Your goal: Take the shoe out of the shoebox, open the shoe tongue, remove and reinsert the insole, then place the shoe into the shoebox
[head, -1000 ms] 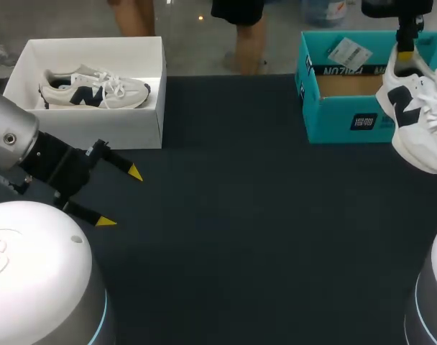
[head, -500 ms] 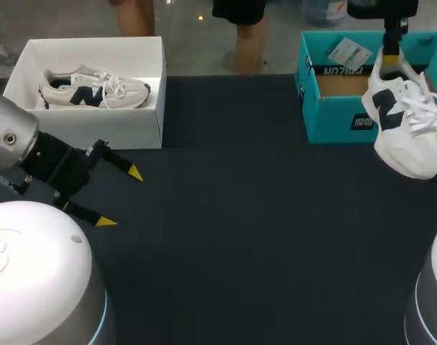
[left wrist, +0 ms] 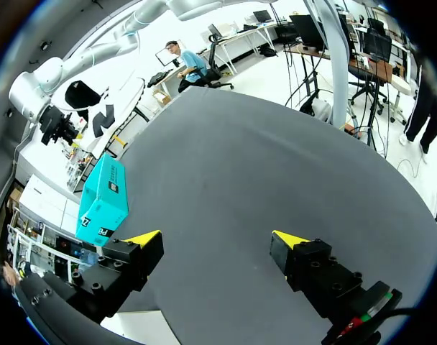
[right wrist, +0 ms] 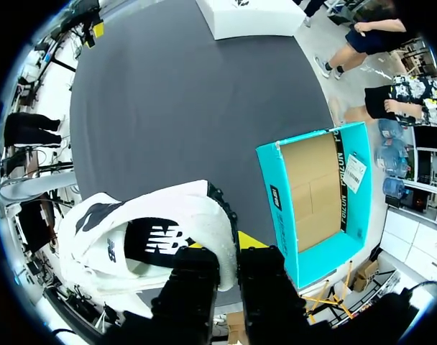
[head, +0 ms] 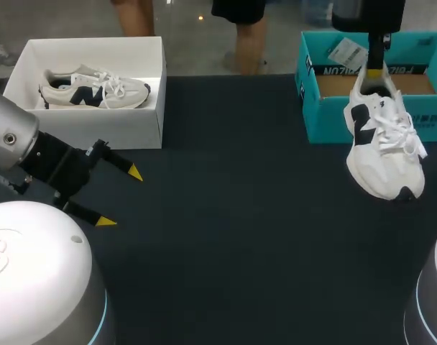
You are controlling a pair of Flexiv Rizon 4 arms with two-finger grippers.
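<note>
A white shoe with a dark side logo hangs heel-up, toe pointing down toward the dark table, in front of the open teal shoebox at the back right. My right gripper is shut on its heel collar. In the right wrist view the shoe lies against the shut fingers of the right gripper, beside the teal shoebox, whose cardboard floor shows bare. At the left side, well above the table, my left gripper stands wide open and holds nothing; the left gripper faces bare table.
A white box at the back left holds a second white shoe lying on its side. The same white box shows far across the table in the right wrist view. A label card lies inside the teal box.
My right arm has carried the shoe leftward, from the right edge to in front of the teal box. The left arm has stayed where it was.
</note>
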